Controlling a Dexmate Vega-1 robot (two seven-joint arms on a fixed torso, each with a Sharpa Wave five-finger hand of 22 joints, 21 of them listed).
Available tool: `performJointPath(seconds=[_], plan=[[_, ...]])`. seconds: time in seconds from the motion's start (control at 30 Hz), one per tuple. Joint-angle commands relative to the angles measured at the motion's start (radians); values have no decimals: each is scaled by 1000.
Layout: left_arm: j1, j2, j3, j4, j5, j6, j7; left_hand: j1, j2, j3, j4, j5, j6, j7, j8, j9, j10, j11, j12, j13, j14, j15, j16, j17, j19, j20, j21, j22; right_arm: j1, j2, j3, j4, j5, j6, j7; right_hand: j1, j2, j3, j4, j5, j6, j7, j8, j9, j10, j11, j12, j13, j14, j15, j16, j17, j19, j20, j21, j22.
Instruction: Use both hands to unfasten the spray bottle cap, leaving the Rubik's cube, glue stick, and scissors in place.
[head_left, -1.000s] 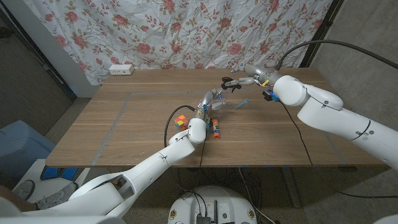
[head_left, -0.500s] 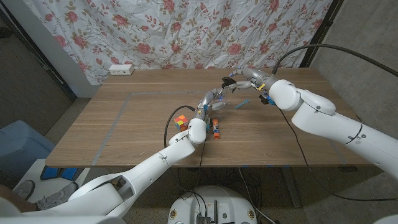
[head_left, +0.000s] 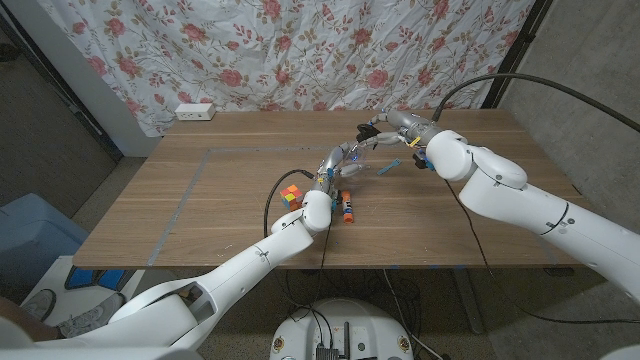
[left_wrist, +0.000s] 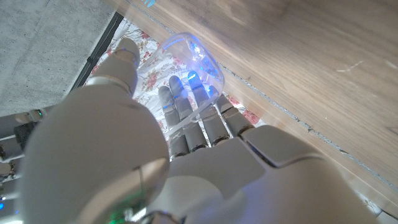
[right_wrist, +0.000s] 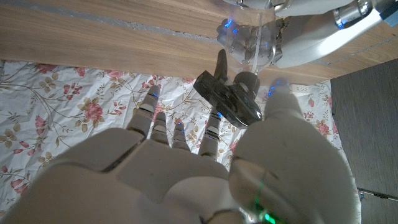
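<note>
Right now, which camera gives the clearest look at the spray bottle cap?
The right wrist view: the dark spray bottle cap sits just past the right hand, with its trigger and nozzle visible. The head view shows it small, at the right hand's fingertips. The left wrist view shows the clear bottle body in the left hand.

We take this for a makeshift robot test room rather than a home: a plain wooden table (head_left: 200, 200) stands before a flowered curtain (head_left: 300, 50) hung as a backdrop, with bare grey walls (head_left: 590, 60), a white power strip (head_left: 195, 112) and loose black cables (head_left: 500, 78).
</note>
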Motion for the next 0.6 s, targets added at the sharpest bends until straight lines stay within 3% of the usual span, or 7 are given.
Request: performJointPath(seconds=[0.03,0.2,0.6], plan=[[-2,1,2,1,0,-4,-8,-102,112,34,26,0,23,4,9,0,29,-22,-2,2,9,-97,0,4,7,-38,0,2,3,38,-15,17,-27,-24,-19,16,1,9,-3,3,32,-14,19,8,16,-4,12,2,11,-2,10,2,17,-2,9,3],[-4,2,2,2,1,-6,-10,-103,112,34,26,0,22,2,8,0,28,-21,-3,1,8,-96,0,4,6,-38,-1,2,6,46,-18,23,-30,-23,-24,28,0,16,-4,2,69,-42,42,16,35,-20,15,1,27,-14,16,3,34,-4,10,2],[-3,3,0,3,0,-8,-12,-102,112,35,26,0,22,3,7,0,30,-23,-3,2,9,-97,0,4,7,-38,-1,2,8,66,-24,34,-35,-27,-41,60,1,31,-7,-1,166,-53,93,24,76,-42,20,1,53,-38,25,5,70,-5,13,2]])
